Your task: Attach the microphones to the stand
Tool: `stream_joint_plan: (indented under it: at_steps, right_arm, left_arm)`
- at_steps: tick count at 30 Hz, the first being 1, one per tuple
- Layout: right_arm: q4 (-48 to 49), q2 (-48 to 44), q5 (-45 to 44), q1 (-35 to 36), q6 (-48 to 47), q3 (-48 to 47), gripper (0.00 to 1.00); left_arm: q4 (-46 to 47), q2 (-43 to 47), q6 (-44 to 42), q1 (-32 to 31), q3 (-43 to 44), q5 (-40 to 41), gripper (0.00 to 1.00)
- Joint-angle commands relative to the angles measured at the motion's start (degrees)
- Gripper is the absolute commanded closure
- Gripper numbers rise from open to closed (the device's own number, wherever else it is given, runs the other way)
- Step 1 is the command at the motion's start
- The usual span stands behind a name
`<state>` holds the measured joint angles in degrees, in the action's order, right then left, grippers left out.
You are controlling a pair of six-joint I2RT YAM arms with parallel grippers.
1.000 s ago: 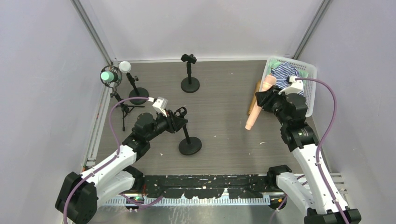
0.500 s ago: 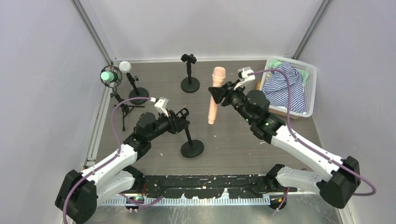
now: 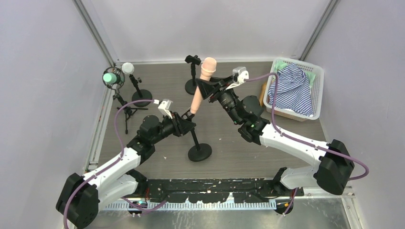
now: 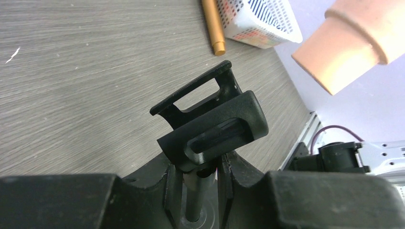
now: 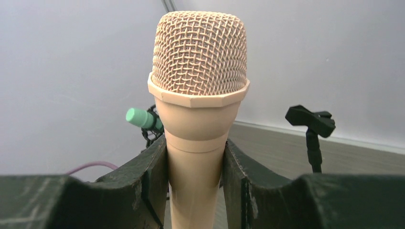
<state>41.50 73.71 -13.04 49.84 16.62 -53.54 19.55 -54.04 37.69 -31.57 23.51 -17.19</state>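
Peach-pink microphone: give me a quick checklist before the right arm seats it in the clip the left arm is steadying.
1. Right gripper grip on the peach-pink microphone: ok, shut around the body below the head.
2. Left gripper on the stand: ok, shut on the post just under the clip.
3. Clip empty: ok.
4. Microphone tail lined up with the clip: not ok; the left wrist view shows it off to one side, apart.
5. Stand base sitting flat: cannot tell.
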Motion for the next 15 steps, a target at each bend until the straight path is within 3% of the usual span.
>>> stream_joint_plan:
  at_steps: [1, 15]
  right_arm:
    - [11.6, 0.28, -0.42, 0.66, -2.21, -1.38, 0.99]
    - [14.47, 0.01, 2.72, 1.04, -3.05, 2.03, 0.99]
  left_arm:
    - [11.25, 1.58, 6.2, -0.67, 2.49, -1.21, 0.99]
    - [21.44, 0.05, 10.12, -2.93, 1.73, -2.64, 1.0]
